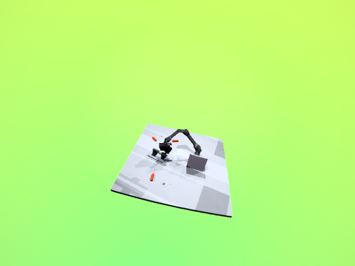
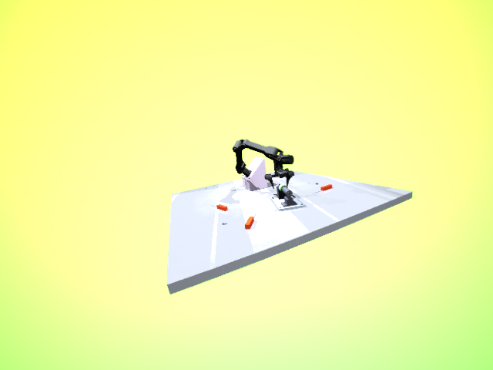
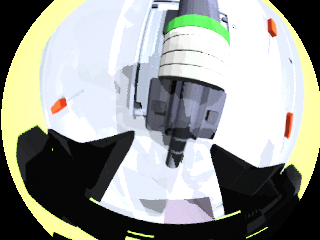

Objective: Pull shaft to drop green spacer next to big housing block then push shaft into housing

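The green spacer (image 3: 197,23) (image 2: 283,186) (image 1: 160,152) is on the shaft line beside the dark grey housing (image 3: 199,7) (image 1: 155,151). Several white spacers (image 3: 192,55) sit in a row between it and the dark support block (image 3: 157,111). The thin dark shaft end (image 3: 174,157) sticks out of that block. All this stands on a pale baseplate (image 3: 142,65) (image 2: 296,207). My gripper (image 3: 174,142) (image 2: 280,186) is wide open and empty. Its fingertips appear on either side of the shaft end in the wrist view, not touching it; their height relative to it is unclear.
Orange-handled tools lie around the fixture: one (image 1: 152,177) (image 2: 326,186), another (image 1: 154,138) (image 2: 249,222) and a third (image 1: 175,141) (image 2: 221,207). A large slanted block (image 1: 197,162) (image 2: 257,173) stands near the arm's base. Small dark parts (image 1: 163,183) (image 2: 224,223) lie on the table.
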Tool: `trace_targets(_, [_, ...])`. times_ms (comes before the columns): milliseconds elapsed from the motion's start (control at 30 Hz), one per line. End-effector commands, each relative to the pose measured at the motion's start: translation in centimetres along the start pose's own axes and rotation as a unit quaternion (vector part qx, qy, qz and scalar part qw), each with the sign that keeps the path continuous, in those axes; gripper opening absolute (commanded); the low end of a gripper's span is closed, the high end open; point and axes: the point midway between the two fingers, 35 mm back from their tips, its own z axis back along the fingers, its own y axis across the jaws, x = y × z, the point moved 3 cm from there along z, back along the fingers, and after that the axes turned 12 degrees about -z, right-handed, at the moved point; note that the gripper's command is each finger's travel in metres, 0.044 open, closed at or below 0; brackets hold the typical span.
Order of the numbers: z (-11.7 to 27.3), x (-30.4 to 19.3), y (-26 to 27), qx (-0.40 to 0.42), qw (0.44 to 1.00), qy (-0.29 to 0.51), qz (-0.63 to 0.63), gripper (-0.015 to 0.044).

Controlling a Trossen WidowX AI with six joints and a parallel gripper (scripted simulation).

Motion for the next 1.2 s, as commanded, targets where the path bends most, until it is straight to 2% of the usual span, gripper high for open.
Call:
trace_targets(0, [0.0,0.0,0.0,-0.001,1.0,-0.002,0.001,0.044])
trace_targets(767, [-1.9,0.0,0.0,-0.002,1.0,-0.002,0.001,0.044])
trace_targets(1167, [-1.8,0.0,0.0,0.0,1.0,0.0,0.0,0.0125])
